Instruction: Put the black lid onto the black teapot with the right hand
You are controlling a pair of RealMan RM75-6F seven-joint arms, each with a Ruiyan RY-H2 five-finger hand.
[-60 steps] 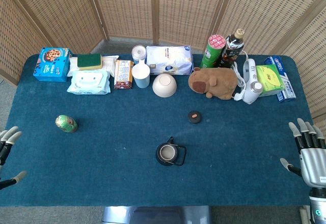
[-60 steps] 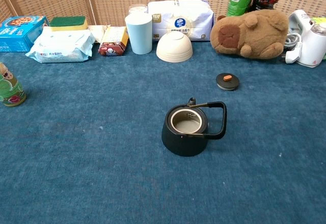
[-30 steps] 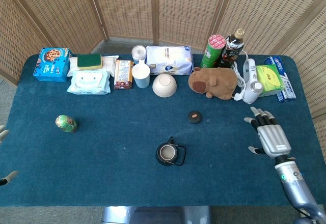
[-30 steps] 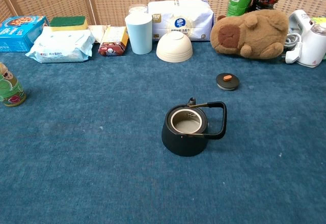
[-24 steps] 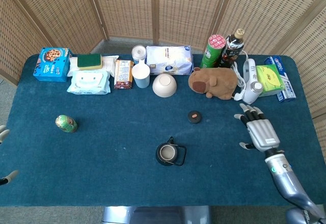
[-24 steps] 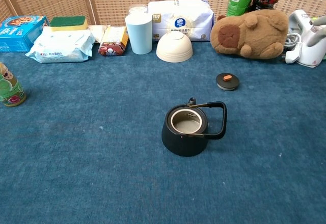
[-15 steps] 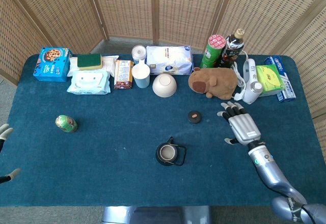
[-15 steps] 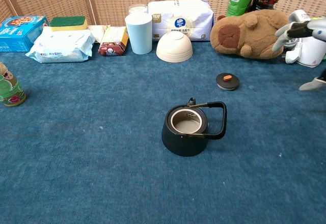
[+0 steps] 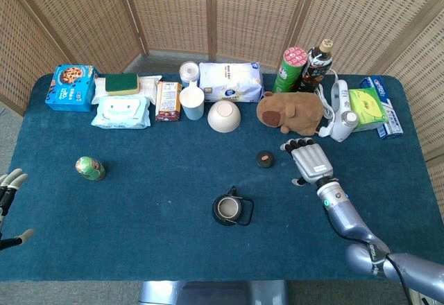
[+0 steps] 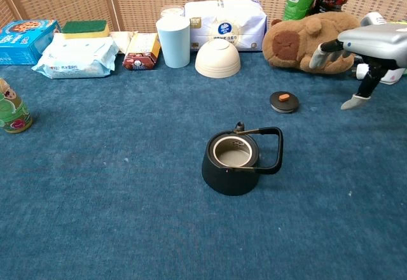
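right hand [image 9: 308, 159] nearer orange-knobbed black lid [image 9: 264, 158]

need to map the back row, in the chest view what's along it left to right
cookie box → wipes → snack box → cup → bowl → plush → right hand

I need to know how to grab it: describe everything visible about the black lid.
The black lid is a small, flat, dark round disc with an orange knob at its centre. It lies flat, knob up, on the blue tablecloth, apart from the open black teapot. The right hand hovers nearby without touching it.
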